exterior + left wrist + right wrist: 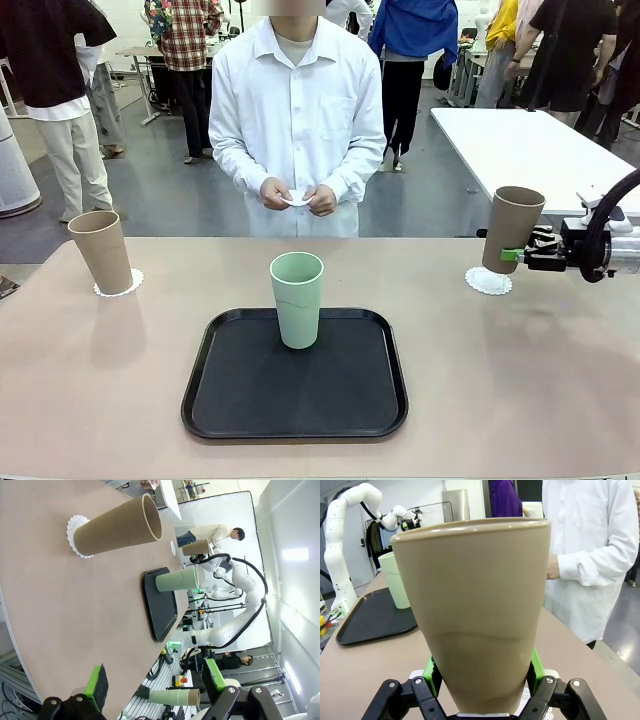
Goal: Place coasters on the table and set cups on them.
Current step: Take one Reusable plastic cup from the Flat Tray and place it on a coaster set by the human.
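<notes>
Right gripper (514, 255): pinching tapered tan cup (513, 225), slightly tilted.
Coaster (488, 281): white, lacy, near tabletop (500, 390) right edge.
Left gripper (155, 680): spread wide.

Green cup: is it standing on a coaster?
No, the green cup stands directly on the black tray, with no coaster under it.

From my station I can make out no readable text, label, brand, number or sign anywhere in these views.
</notes>
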Motion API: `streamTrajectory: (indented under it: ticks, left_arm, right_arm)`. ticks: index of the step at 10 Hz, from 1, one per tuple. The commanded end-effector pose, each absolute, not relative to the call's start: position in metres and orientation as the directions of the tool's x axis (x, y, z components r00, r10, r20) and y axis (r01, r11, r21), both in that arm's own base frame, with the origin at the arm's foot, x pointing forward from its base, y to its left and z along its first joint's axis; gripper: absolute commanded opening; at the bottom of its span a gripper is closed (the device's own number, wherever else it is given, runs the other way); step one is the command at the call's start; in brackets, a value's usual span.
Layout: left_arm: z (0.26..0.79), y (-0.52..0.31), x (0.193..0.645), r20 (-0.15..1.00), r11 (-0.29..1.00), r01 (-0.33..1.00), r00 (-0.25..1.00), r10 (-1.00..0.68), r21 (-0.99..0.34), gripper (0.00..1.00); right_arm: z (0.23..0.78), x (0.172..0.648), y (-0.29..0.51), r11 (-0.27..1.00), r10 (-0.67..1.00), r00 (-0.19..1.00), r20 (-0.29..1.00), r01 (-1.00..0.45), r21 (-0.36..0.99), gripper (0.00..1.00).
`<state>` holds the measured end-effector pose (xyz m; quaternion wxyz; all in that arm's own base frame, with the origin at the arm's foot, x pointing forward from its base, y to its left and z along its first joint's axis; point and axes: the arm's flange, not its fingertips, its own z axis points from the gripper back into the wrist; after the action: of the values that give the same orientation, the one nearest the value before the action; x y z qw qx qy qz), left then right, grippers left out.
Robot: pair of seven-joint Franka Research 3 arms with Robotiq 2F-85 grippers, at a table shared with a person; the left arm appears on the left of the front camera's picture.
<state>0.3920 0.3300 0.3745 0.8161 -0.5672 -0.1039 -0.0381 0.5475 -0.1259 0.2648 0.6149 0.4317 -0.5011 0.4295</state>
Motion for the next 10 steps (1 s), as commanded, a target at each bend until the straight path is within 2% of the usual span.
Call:
streamTrajectory:
  ticks: [1,10]
  left_arm:
    - [0.377,0.330,0.390,0.219,0.348,0.187,0.974,0.056,-0.919,1.00]
    - [0.377,0.330,0.390,0.219,0.348,0.187,0.974,0.056,-0.919,1.00]
  right_arm:
    - [0.258,0.558,-0.129,0.227,0.107,0.111,0.988,-0.970,0.085,0.81]
    - [0.223,0.576,-0.133,0.245,0.094,0.168,0.981,-0.959,0.141,0.81]
